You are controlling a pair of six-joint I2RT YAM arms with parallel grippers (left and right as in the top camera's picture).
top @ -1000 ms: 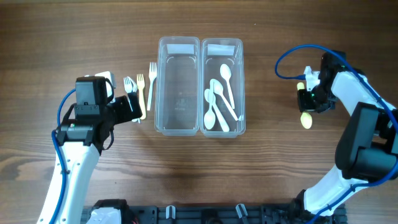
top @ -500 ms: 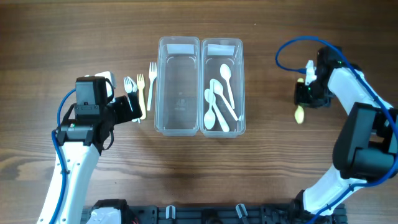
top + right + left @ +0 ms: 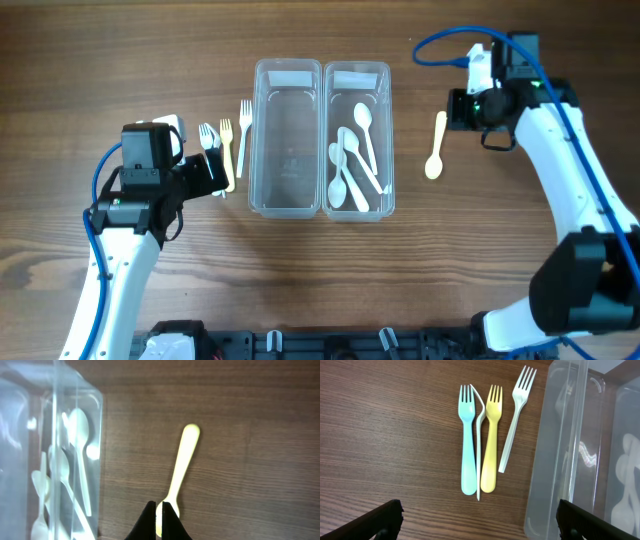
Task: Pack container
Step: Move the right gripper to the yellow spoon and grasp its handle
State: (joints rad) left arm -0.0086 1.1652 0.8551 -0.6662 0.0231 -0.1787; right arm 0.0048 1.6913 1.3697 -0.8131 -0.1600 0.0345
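We judge the packing about half done: on the worktop (image 3: 320, 290), the right container (image 3: 390, 150) holds white spoons (image 3: 352, 160), the left container (image 3: 287, 150) is empty; four forks (image 3: 490, 445) lie left of it, under the released left hand (image 3: 480, 512); the right hand (image 3: 160, 510), empty above the yellow spoon (image 3: 181, 465), has come from the right edge nearer the containers; the left hand has not moved.

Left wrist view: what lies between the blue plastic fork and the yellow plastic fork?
A thin white plastic fork on its edge; left wrist view shows it.

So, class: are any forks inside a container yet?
No, the forks lie on the table beside the container.
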